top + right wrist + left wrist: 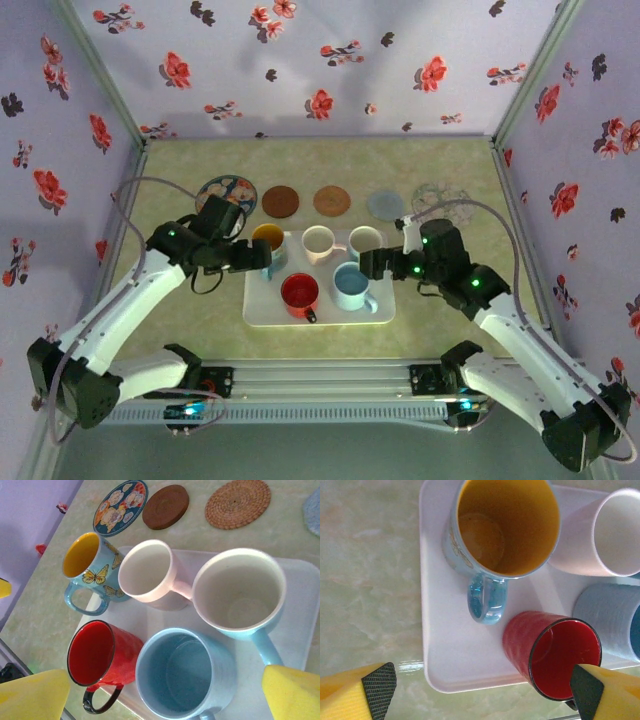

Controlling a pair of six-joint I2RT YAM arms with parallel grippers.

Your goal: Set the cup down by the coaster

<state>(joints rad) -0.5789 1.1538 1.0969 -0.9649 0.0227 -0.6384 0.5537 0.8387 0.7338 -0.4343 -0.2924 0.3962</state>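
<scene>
A white tray point(262, 305) carries several cups: a butterfly cup with a yellow inside point(268, 238), a pink one point(318, 242), a pale blue one with a white inside point(365, 240), a red one point(299, 293) and a blue one point(351, 285). Behind the tray lies a row of coasters, from a patterned coaster point(226, 191) to a grey coaster point(386, 205). My left gripper point(265, 265) hangs open at the tray's left side; in its wrist view the gripper point(482, 695) frames the tray corner and the red cup point(555, 647). My right gripper point(165, 695) stands open over the blue cup point(182, 672).
Two brown coasters point(280, 201) point(331, 200) and a pale patterned one point(440, 197) complete the row. Flowered walls close in the table on three sides. Bare tabletop lies left of the tray point(370, 580) and between the tray and the coasters.
</scene>
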